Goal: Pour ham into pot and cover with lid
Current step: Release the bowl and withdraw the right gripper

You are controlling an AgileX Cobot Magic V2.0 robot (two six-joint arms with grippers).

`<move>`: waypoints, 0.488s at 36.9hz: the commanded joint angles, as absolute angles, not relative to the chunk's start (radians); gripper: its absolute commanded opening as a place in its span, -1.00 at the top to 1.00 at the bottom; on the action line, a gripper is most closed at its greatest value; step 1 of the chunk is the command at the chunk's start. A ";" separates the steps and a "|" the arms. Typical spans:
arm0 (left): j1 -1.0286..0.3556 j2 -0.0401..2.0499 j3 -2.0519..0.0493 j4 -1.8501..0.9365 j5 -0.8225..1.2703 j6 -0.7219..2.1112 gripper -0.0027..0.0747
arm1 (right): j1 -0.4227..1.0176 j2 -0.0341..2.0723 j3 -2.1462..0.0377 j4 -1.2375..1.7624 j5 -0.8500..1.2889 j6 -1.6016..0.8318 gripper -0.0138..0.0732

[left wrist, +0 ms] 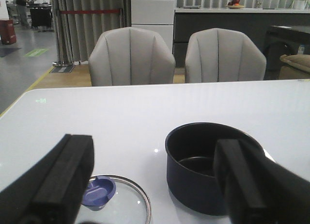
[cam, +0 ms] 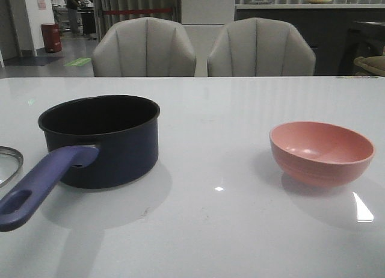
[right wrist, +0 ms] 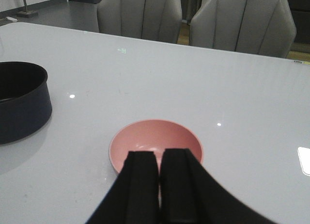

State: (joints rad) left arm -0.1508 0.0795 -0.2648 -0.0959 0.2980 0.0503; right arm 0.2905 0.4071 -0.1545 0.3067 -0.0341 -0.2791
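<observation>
1. Nearest the front camera, the pot's long purple-blue handle (cam: 45, 185) reaches toward the near left corner of the white table (cam: 216, 230), its hole at the near end.
2. At the far left edge, only a sliver of the lid (cam: 9, 163) shows in the front view; the left wrist view shows it lying flat on the table, silver rim and blue knob (left wrist: 99, 191) up, just beside the pot and apart from it.
3. Left gripper (left wrist: 152, 178) hangs back on the near side of the lid and pot with its jaws spread wide, holding nothing.
4. Left of centre stands the pot (cam: 102, 139), upright, dark navy with a black interior; what shows of its bottom in the left wrist view is bare.
5. Well to the right sits the pink bowl (cam: 322, 151), upright, well apart from the pot; the inside that can be seen looks bare, and no ham can be made out in any view.
6. Right gripper (right wrist: 159, 173) hovers high on the bowl's near side with its jaws slightly apart, nothing between them.
7. Beyond the far edge stand two grey chairs (cam: 144, 49).
</observation>
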 commanded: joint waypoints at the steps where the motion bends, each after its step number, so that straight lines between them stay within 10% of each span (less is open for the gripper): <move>1: -0.156 0.149 -0.318 -0.101 0.245 0.038 -0.50 | 0.294 0.410 -0.181 0.310 -0.120 -0.281 0.29; 18: 0.001 0.811 -0.756 -0.101 0.527 -0.014 -0.51 | 0.294 0.410 -0.181 0.310 -0.111 -0.281 0.30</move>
